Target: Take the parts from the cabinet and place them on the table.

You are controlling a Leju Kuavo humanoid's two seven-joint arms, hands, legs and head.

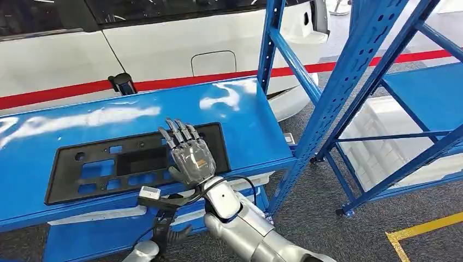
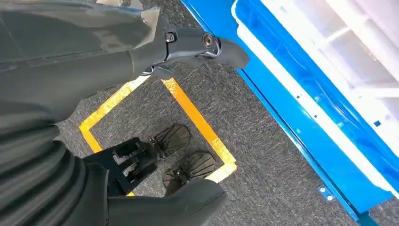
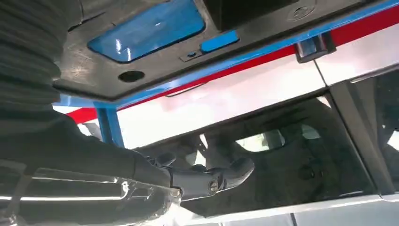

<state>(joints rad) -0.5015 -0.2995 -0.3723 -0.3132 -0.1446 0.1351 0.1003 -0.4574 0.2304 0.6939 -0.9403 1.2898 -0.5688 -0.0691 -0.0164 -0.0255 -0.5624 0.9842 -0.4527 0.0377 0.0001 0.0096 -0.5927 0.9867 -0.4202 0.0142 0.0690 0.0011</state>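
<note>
A flat black plastic part (image 1: 98,164) with several cut-outs lies on the glossy blue cabinet shelf (image 1: 245,120). My right hand (image 1: 188,153) is over the part's right end, its back up and fingers straight and spread, holding nothing. In the right wrist view the part (image 3: 155,52) lies a short way off from my fingers (image 3: 211,179). My left hand (image 1: 169,236) hangs low in front of the shelf's edge. Its fingers (image 2: 188,47) are loosely apart and empty over the carpet.
A white car (image 1: 164,49) with a red stripe stands right behind the shelf. Blue rack uprights (image 1: 349,82) rise to the right, with a white crate (image 1: 382,136) low in the neighbouring rack. Yellow floor tape (image 1: 420,229) marks the grey carpet.
</note>
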